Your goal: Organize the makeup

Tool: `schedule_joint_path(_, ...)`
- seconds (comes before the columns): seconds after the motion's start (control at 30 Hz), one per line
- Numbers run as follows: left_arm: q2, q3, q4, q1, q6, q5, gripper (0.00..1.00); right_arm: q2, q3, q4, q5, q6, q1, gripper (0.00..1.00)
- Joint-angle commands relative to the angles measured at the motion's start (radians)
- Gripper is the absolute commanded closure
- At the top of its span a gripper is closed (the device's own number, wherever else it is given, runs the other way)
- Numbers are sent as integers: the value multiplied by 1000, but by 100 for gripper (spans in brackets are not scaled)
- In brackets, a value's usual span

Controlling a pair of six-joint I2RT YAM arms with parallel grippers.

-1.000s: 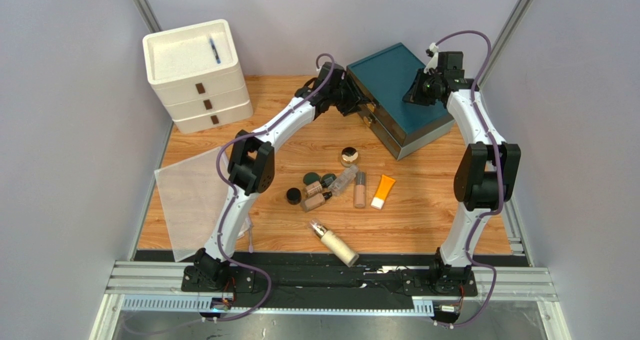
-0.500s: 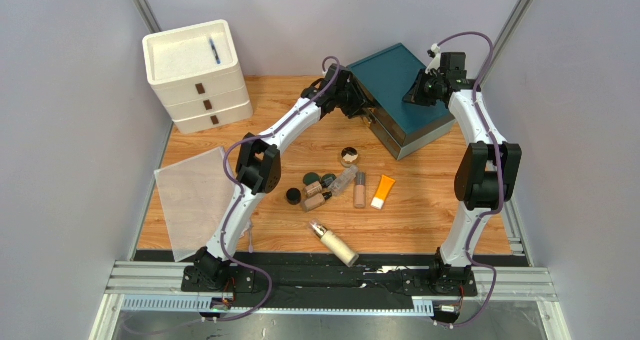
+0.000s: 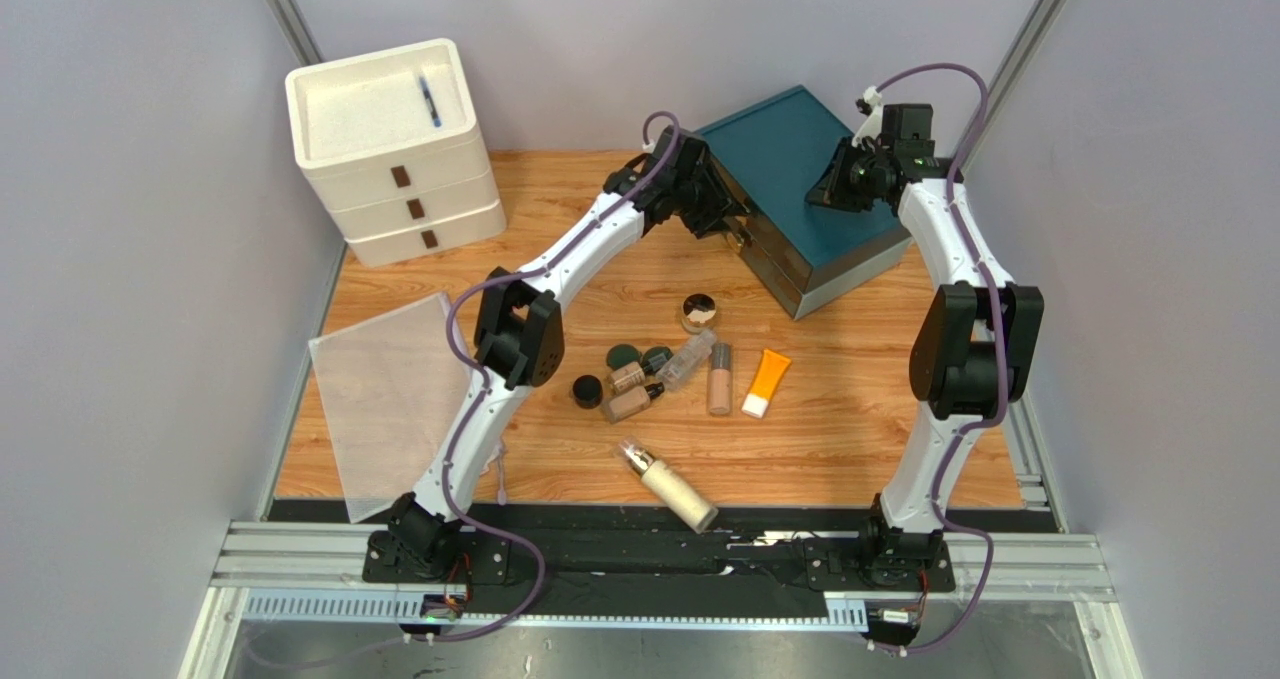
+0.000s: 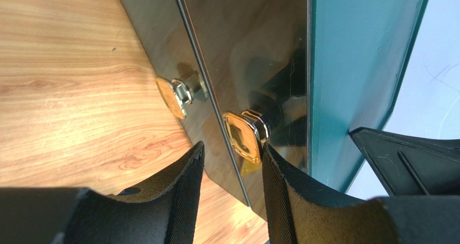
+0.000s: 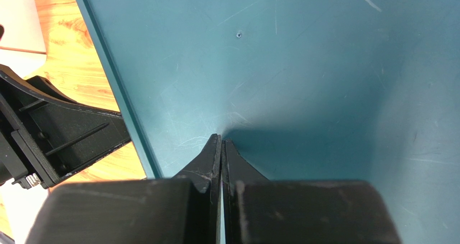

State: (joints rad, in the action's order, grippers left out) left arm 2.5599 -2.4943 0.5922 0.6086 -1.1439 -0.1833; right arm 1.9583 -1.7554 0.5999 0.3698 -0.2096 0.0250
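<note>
1. Left wrist view: left gripper (image 4: 232, 151) is straddling the upper gold knob (image 4: 244, 138) on the front of the teal case (image 4: 356, 66); jaws are standing spread, one pad seemingly touching the knob, the other apart from it; nothing pinched yet.
2. Step in hand, prob.: opening a drawer of the case for the makeup; sorting itself is not begun.
3. Right gripper (image 5: 221, 142) is pressing on the case top w/ fingers tight together, holding nothing; seemingly bracing the case.
4. Next move is calling for closing on the knob, then pulling straight out toward mid-table, w/ the right arm bearing down so the case is not sliding.
5. Makeup (image 3: 649, 384) is lying loose mid-table, well apart from both grippers: orange tube (image 3: 766, 382), cream pump bottle (image 3: 670, 486), black jar (image 3: 588, 391) etc.
6. Around: lower knob (image 4: 177, 96) just beside; white drawer unit (image 3: 394, 147) far left w/ blue pen (image 3: 431, 102) on top; gold-lidded jar (image 3: 699, 313) is lying nearest the case front, poss. in the drawer's path.
</note>
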Motion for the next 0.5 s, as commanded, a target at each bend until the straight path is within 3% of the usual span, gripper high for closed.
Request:
schedule_joint_path(0.0, -3, 29, 193, -40, 18, 45, 51, 97, 68, 184, -75, 30, 3, 100)
schedule_joint_path(0.47, -105, 202, 207, -95, 55, 77, 54, 100, 68, 181, -72, 26, 3, 100)
